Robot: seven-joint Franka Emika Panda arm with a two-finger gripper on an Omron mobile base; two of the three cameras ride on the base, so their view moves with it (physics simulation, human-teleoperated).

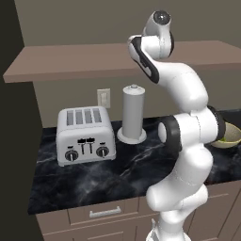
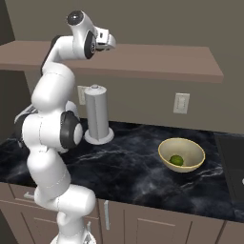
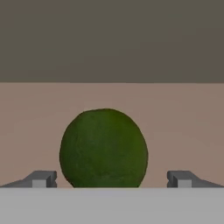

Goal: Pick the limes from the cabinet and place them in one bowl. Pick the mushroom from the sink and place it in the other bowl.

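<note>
At the shelf, upper middle of the right base view: the gripper (image 2: 110,42) sits at the end of the raised white arm, level with the long reddish-brown shelf (image 2: 157,62), pointing toward the right of the frame.
Gripper state: open wide; in the hand view the two dark fingertips (image 3: 41,178) stand far apart at the lower left and lower right, with the lime between the pads, and the gripper (image 3: 112,179) closes on nothing.
Lime on the shelf: a dark green round lime (image 3: 103,148) fills the lower centre of the hand view, resting on the flat brown shelf surface (image 3: 183,127), between the two fingertips but touching neither.
Lime in the bowl: a second lime (image 2: 177,160) lies inside the pale yellow bowl (image 2: 167,147) at the centre right of the right base view, on the black marbled counter (image 2: 128,171).
Bowl, left base view: its rim (image 1: 230,142) peeks out at the right edge, partly behind the arm, with some green showing inside.
Toaster: a silver four-slot toaster (image 1: 85,135) stands at the centre left of the left base view, on the counter (image 1: 122,174).
Paper towel holder: a grey upright cylinder (image 1: 133,115) on a round base, just right of the toaster; in the right base view (image 2: 97,119) it stands left of centre, well apart from the bowl.
Wall outlets: one (image 1: 103,98) behind the toaster, another (image 2: 181,103) above the bowl.
Drawers: brown fronts with a silver handle (image 1: 105,212) along the bottom.
</note>
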